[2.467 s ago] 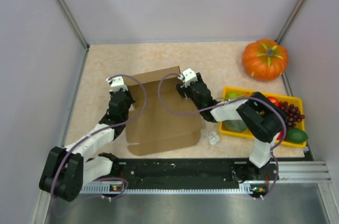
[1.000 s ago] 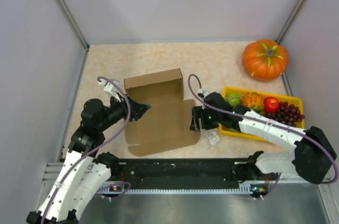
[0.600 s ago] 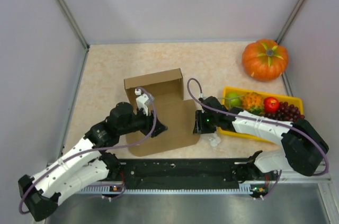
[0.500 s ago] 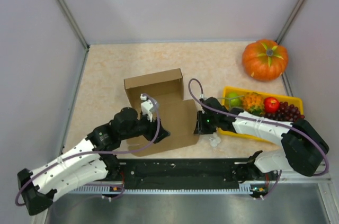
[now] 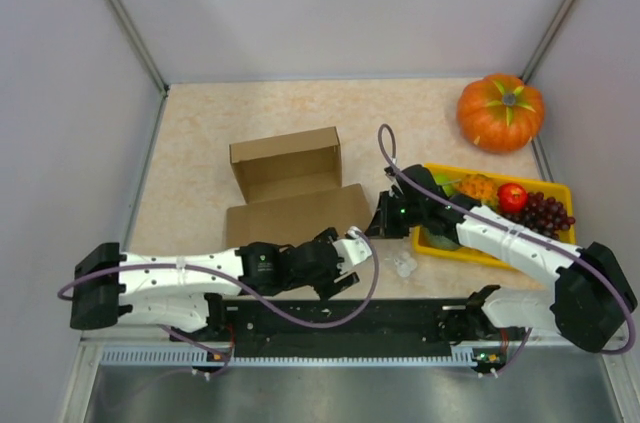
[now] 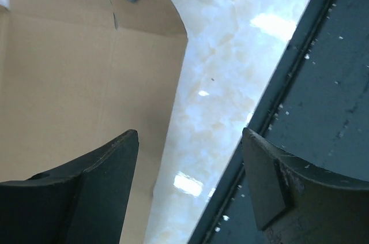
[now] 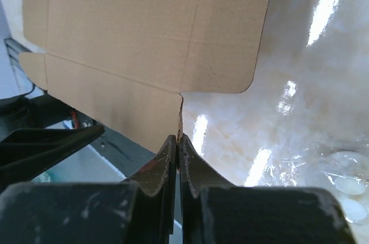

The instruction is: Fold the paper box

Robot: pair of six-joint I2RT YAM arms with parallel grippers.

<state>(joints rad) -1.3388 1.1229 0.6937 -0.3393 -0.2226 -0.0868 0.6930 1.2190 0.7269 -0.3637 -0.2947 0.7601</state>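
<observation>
The paper box (image 5: 295, 215) is a brown cardboard sheet, its rear part (image 5: 285, 156) folded up into low walls and its front panel raised off the table. My right gripper (image 5: 383, 219) is at the sheet's right edge. In the right wrist view it (image 7: 179, 140) is shut on the end edge of the front flap (image 7: 132, 105), with the panel (image 7: 150, 25) beyond. My left gripper (image 5: 342, 261) reaches across the front edge by the sheet's near right corner. It (image 6: 190, 146) is open: one finger over cardboard (image 6: 69, 71), the other over the black rail (image 6: 323, 82), nothing between.
An orange pumpkin (image 5: 500, 111) sits at the back right. A yellow tray (image 5: 560, 186) holding grapes (image 5: 548, 211), a red apple (image 5: 513, 195) and other fruit lies under the right arm. A small clear plastic piece (image 5: 403, 265) lies near the black front rail (image 5: 400, 318).
My left arm swept right along the front edge to the sheet's near right corner and its jaws widened. My right gripper shut on the front flap's end. The box shifted slightly left.
</observation>
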